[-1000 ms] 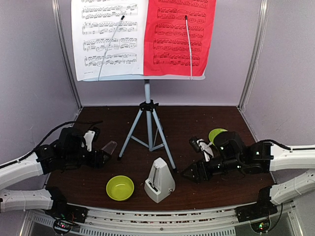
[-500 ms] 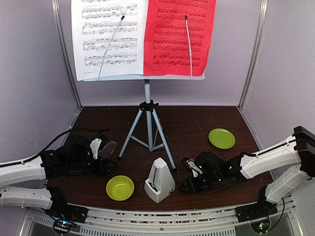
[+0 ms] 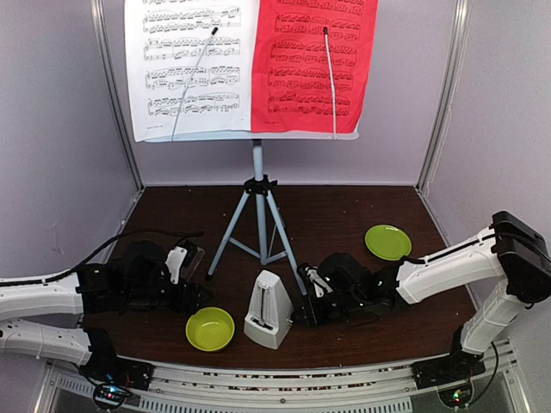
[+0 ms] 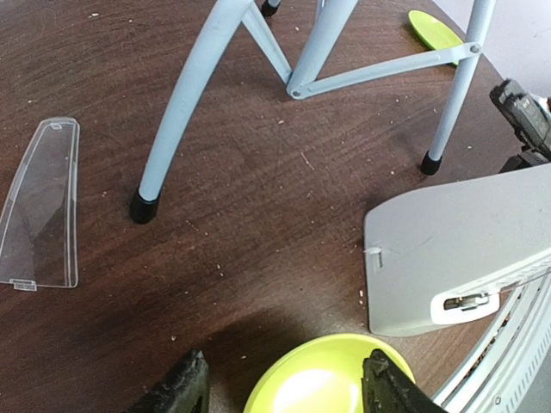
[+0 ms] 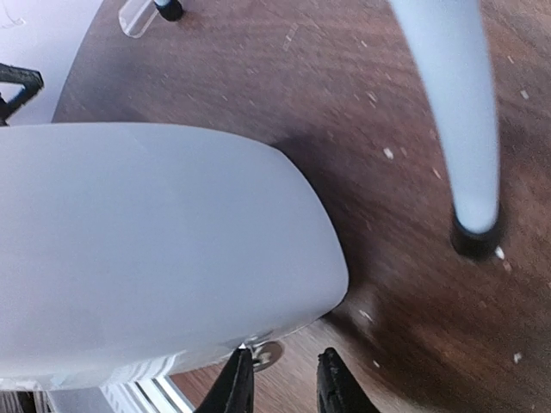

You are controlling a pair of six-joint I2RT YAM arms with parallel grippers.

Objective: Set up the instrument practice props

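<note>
The pale music stand (image 3: 257, 185) stands at the back on grey tripod legs, with a white page (image 3: 189, 64) and a red page (image 3: 314, 60) on it. The cream metronome (image 3: 265, 308) stands on the table in front of the legs. My right gripper (image 3: 299, 314) is low at the metronome's right side. In the right wrist view its jaws (image 5: 280, 379) are narrowly apart with nothing between them, one fingertip touching the metronome's (image 5: 146, 249) lower edge. My left gripper (image 3: 200, 297) is open and empty (image 4: 284, 387), just above the lime-green bowl (image 4: 331, 379).
The lime-green bowl (image 3: 210, 329) sits left of the metronome, and a lime-green plate (image 3: 387, 242) lies at the right. A clear plastic cover (image 4: 41, 202) lies by the left tripod leg (image 4: 185, 103). Another tripod foot (image 5: 476, 232) stands close to my right gripper.
My right gripper has moved left up to the metronome, which has shifted left and turned a little. My left gripper has moved right towards the bowl.
</note>
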